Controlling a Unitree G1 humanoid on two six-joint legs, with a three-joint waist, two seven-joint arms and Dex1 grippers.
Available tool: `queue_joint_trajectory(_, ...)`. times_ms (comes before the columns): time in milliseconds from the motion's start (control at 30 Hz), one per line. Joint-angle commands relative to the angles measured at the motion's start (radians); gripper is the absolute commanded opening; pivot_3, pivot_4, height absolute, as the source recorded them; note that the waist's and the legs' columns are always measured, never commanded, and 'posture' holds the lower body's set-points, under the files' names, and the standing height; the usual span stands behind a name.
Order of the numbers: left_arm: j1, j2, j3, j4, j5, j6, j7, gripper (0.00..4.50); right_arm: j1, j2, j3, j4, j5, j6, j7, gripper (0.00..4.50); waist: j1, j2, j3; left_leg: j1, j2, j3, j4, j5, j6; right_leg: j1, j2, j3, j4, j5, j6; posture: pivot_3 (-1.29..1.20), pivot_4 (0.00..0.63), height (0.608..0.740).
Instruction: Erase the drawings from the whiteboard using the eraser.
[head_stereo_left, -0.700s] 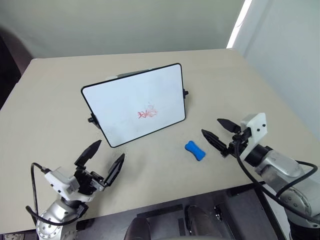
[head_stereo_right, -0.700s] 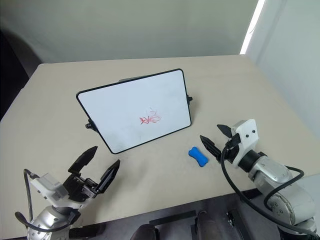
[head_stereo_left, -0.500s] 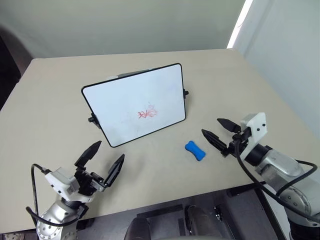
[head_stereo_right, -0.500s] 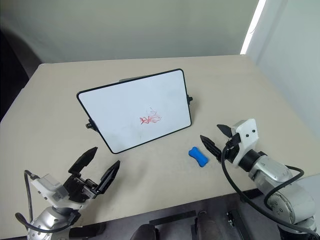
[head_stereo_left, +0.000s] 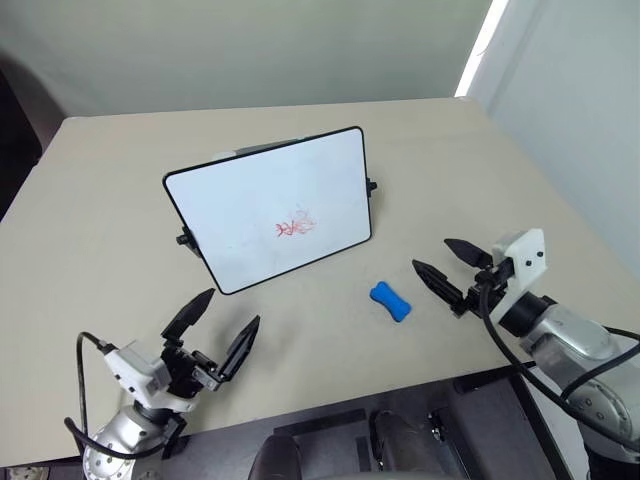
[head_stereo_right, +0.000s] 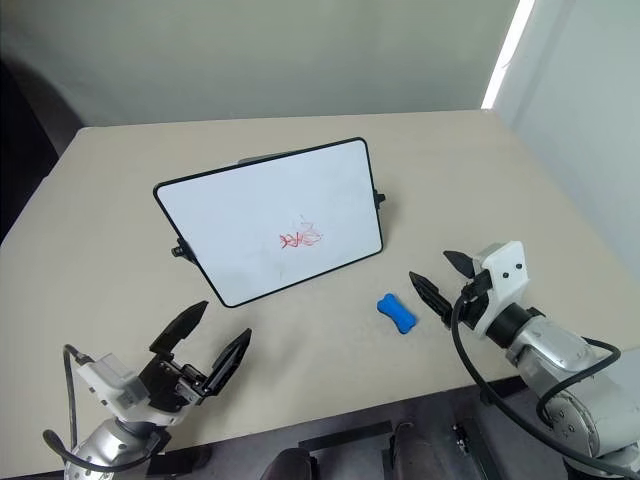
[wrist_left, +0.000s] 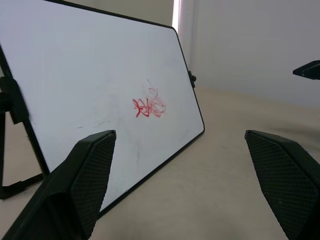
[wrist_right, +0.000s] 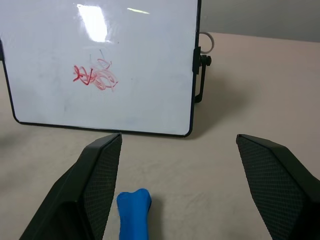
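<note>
Your whiteboard (head_stereo_left: 270, 205) propped upright with red drawings (head_stereo_left: 295, 227), blue eraser (head_stereo_left: 390, 301) lying beside your right gripper (head_stereo_left: 447, 268), fingers spread, left gripper (head_stereo_left: 216, 330) likewise spread, both empty.

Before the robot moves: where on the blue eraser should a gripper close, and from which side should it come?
Grip the eraser probably across its pinched middle, where the narrower waist seats the fingers. It lies flat on the table, apart from the whiteboard. The open right gripper is nearest, so coming from the right and above seems best.
</note>
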Motion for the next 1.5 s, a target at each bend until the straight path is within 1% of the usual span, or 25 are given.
queue_joint_trajectory(33,0.001,0.002,0.011,-0.031,-0.007,-0.017,-0.002,4.5,-0.03,-0.001,-0.069,-0.052,0.089,0.035,-0.034,3.86,0.0,0.0,0.0,0.0,0.0,0.0,0.0,0.0,0.0,0.0,0.0,0.0,0.0,0.0,0.0,0.0,0.15,0.74)
queue_joint_trajectory(233,-0.008,0.013,0.029,-0.032,-0.019,-0.018,-0.009,4.5,-0.064,-0.035,-0.078,-0.013,0.15,0.132,-0.063,3.86,0.0,0.0,0.0,0.0,0.0,0.0,0.0,0.0,0.0,0.0,0.0,0.0,0.0,0.0,0.0,0.0,0.15,0.74)
queue_joint_trajectory(433,-0.002,0.007,0.027,-0.036,-0.014,-0.019,-0.009,4.5,-0.08,-0.071,-0.032,-0.004,0.199,0.251,-0.075,3.86,0.0,0.0,0.0,0.0,0.0,0.0,-0.001,0.0,0.0,0.0,0.0,0.0,0.0,-0.001,0.001,0.0,0.15,0.74)
queue_joint_trajectory(500,-0.006,0.012,0.035,-0.031,-0.019,-0.017,-0.01,4.5,-0.094,-0.078,0.016,0.002,0.178,0.279,-0.082,3.86,0.0,0.0,0.0,0.0,0.0,0.0,-0.001,0.0,0.0,0.0,0.0,0.0,0.0,-0.001,0.001,0.0,0.15,0.74)
queue_joint_trajectory(600,-0.009,0.013,0.036,-0.028,-0.018,-0.014,-0.01,4.5,-0.126,-0.096,0.128,0.044,0.082,0.298,-0.095,3.86,-0.001,0.0,0.0,0.0,0.0,0.0,-0.001,0.0,0.0,0.0,0.0,0.0,0.0,-0.001,0.001,0.0,0.15,0.74)
queue_joint_trajectory(700,-0.008,0.011,0.037,-0.022,-0.01,-0.018,-0.009,4.5,-0.159,-0.09,0.185,0.079,0.048,0.33,-0.105,3.86,-0.002,0.0,0.0,0.001,0.0,0.0,0.0,0.0,0.0,0.0,0.0,0.0,0.001,0.0,0.001,0.0,0.15,0.74)
queue_joint_trajectory(833,-0.012,0.013,0.043,-0.011,-0.009,-0.019,-0.011,4.5,-0.208,-0.093,0.216,0.111,0.029,0.39,-0.103,3.86,-0.001,0.0,0.0,0.0,0.0,0.0,-0.001,0.0,0.0,0.0,0.0,0.0,0.001,0.0,0.001,0.0,0.15,0.74)
queue_joint_trajectory(1000,-0.019,0.012,0.043,0.0,-0.005,-0.019,-0.01,4.5,-0.267,-0.112,0.256,0.134,0.021,0.443,-0.063,3.86,0.0,0.0,0.0,0.0,0.0,0.0,-0.001,0.0,0.0,-0.001,0.0,0.0,0.0,0.0,0.001,0.0,0.15,0.74)
queue_joint_trajectory(1167,-0.019,0.009,0.038,0.003,-0.002,-0.019,-0.009,4.5,-0.307,-0.115,0.328,0.161,-0.008,0.46,-0.036,3.86,-0.001,0.0,0.0,0.0,0.0,0.0,-0.001,0.0,0.001,-0.001,0.0,0.0,0.0,0.0,0.001,0.0,0.15,0.74)
queue_joint_trajectory(1500,-0.027,0.008,0.037,0.016,-0.001,-0.018,-0.008,4.5,-0.326,-0.094,0.378,0.203,-0.066,0.45,-0.025,3.86,0.0,0.0,0.0,0.0,0.0,0.0,-0.001,0.0,0.001,-0.001,0.0,0.0,0.001,0.0,0.001,0.0,0.15,0.74)
